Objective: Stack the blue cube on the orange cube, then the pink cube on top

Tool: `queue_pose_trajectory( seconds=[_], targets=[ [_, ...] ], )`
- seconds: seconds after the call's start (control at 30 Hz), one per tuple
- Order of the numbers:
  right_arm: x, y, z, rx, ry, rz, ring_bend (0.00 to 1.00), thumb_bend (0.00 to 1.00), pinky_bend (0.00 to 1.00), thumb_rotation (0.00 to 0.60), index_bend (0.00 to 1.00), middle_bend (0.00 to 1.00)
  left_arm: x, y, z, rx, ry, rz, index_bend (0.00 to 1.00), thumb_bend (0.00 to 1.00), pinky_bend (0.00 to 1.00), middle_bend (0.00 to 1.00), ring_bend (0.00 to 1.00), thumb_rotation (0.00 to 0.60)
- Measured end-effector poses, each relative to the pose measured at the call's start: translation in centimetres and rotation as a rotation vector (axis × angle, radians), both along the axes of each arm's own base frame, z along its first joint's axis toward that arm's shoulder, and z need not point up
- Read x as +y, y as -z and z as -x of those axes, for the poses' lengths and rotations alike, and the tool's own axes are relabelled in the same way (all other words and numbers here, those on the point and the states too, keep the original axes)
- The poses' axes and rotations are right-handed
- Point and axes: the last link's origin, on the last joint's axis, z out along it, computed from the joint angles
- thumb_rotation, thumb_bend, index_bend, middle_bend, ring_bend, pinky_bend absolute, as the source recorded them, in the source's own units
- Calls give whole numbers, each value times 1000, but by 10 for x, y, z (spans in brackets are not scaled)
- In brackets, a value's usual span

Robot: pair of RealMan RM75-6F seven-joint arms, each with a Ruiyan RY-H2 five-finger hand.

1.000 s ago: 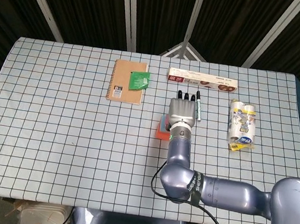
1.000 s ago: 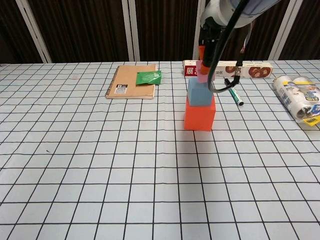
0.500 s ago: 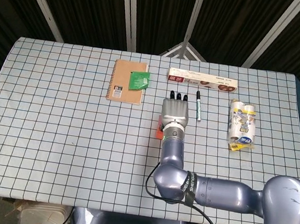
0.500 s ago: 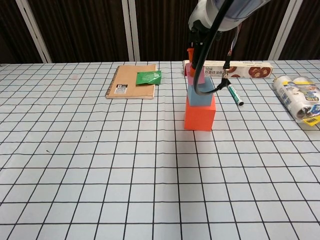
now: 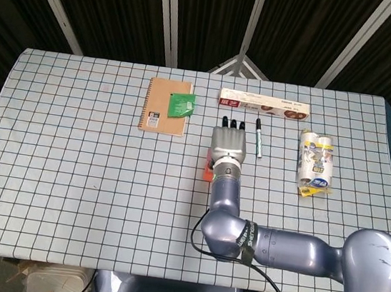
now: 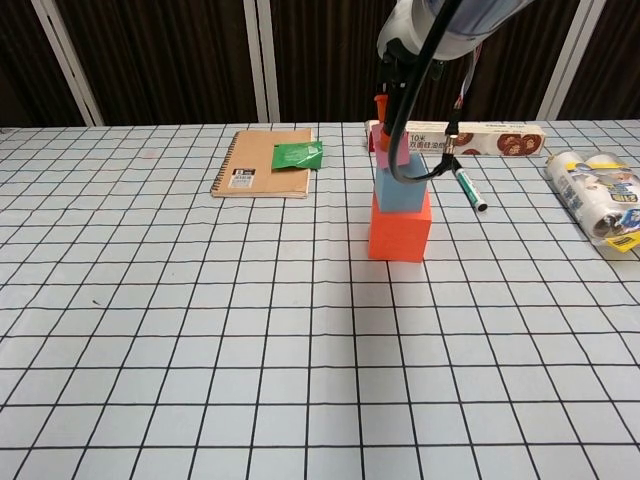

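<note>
We see our right hand [image 5: 229, 145], a grey metal one on the long silvery arm, hanging palm-down over the stack, its fingers [image 5: 233, 125] extended side by side and pointing away from us, and beneath them the small pink cube [image 6: 382, 155] sits low against the top of the light blue cube [image 6: 399, 188], which in turn rests on the larger orange cube [image 6: 399, 231] on the checked tablecloth [image 5: 70, 165]. From the chest view the pink cube looks held from above, yet the arm's black cable hides the contact, so we judge rather than see that the fingers are closed on it; how wide they stand we cannot tell. The pink cube appears shifted toward the left edge of the blue one (the overhang is hard to gauge from either camera), and that is our main worry: if the fingers let go while it sits off-centre, it could tip off the side and roll toward the brown spiral notebook [image 5: 166, 105]. A second risk is the withdrawal itself, since a fingertip dragging on the pink cube could pull it along or nudge the blue cube off the orange base. The black marker pen [image 5: 258, 137] lies just right of the fingers and could be swept aside. Our left hand shows only its fingertips, at the left edge of the head view.
</note>
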Motion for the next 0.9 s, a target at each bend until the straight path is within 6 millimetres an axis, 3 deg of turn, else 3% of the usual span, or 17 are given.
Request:
queue_pose_trajectory(
  seconds=[0.73, 0.9],
  targets=[
    [-5, -1, 10, -7, 7, -16, 0, 325, 0, 600, 509, 0, 2, 3, -1, 13, -10, 0, 66, 124, 0, 0, 0, 600],
    [-4, 1, 9, -1, -5, -30, 0, 326, 0, 600, 450, 0, 2, 4, -1, 15, -11, 3, 66, 124, 0, 0, 0, 600]
  ],
)
